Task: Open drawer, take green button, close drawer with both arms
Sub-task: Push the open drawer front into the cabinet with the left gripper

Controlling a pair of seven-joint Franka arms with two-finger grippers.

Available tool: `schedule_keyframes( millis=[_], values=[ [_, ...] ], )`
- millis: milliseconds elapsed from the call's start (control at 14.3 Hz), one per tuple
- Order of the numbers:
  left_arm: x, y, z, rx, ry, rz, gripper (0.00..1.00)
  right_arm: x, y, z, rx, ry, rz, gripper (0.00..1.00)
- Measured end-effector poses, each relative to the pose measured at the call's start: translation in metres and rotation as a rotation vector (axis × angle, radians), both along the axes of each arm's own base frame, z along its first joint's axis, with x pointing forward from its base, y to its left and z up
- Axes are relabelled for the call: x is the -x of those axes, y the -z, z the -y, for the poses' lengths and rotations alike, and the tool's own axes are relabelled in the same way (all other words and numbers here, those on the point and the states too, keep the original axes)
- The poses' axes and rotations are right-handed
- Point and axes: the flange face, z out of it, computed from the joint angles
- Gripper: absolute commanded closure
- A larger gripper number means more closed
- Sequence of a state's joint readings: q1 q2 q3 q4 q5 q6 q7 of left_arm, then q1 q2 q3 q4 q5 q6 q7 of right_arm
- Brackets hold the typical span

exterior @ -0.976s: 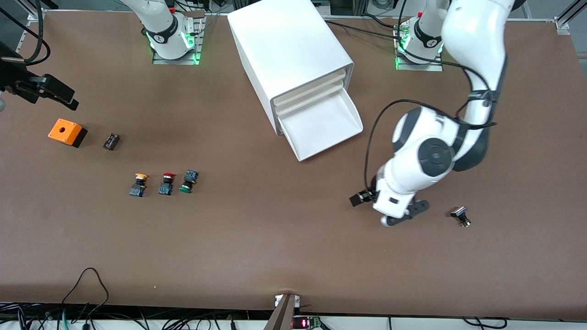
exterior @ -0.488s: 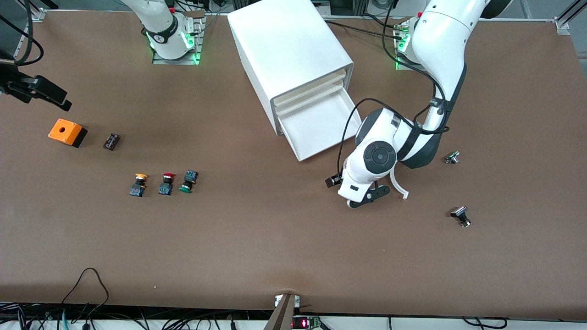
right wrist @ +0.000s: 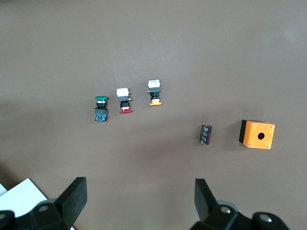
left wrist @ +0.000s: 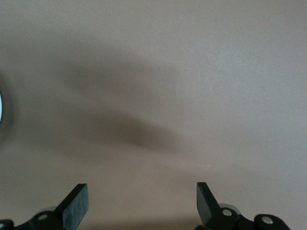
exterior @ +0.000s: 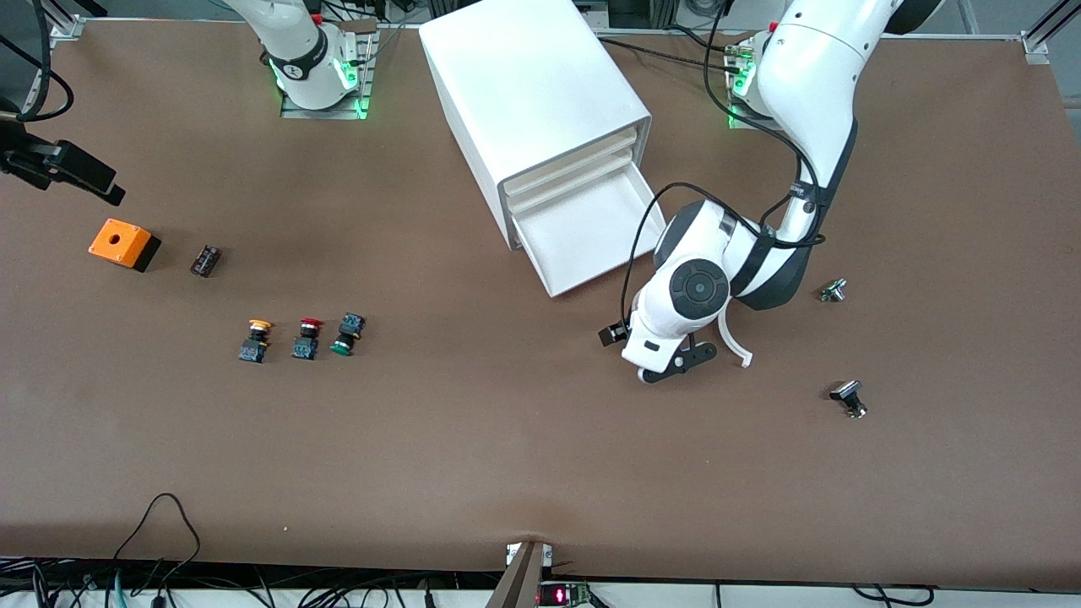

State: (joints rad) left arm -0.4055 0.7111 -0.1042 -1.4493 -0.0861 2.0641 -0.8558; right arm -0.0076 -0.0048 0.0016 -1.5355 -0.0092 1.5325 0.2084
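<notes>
Green-capped button [exterior: 345, 334] lies well off my right gripper [exterior: 67, 169], toward the open drawer [exterior: 589, 230]; fingers wide. My left gripper [exterior: 676, 359], wide and empty, waits by the drawer.

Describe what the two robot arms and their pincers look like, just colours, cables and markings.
Both arms are glossy white with dark joint bands. The left arm has a round dark grey cap at one joint and thin black cables looping along it. Green lights glow at both bases. Each pincer, left pincer and right pincer, has flat black fingers.

Lowest white drawer [exterior: 591, 236] pulled open from the cabinet, green-capped button [exterior: 346, 334] lying on its side on the worktop, beside the red-capped one.
</notes>
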Motion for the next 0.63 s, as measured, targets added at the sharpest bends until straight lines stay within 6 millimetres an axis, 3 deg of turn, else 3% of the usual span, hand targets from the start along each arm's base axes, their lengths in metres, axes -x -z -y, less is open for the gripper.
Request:
schedule_keyframes(
  millis=[418,627],
  values=[
    [0.019,0.023,0.017,-0.009,0.032,-0.030,0.01,-0.002,0.005,0.001,0.000,-0.131,-0.011,0.01],
    [0.043,0.036,0.039,0.003,0.072,-0.073,0.01,-0.003,0.006,0.002,-0.001,-0.157,-0.013,0.01]
  ],
)
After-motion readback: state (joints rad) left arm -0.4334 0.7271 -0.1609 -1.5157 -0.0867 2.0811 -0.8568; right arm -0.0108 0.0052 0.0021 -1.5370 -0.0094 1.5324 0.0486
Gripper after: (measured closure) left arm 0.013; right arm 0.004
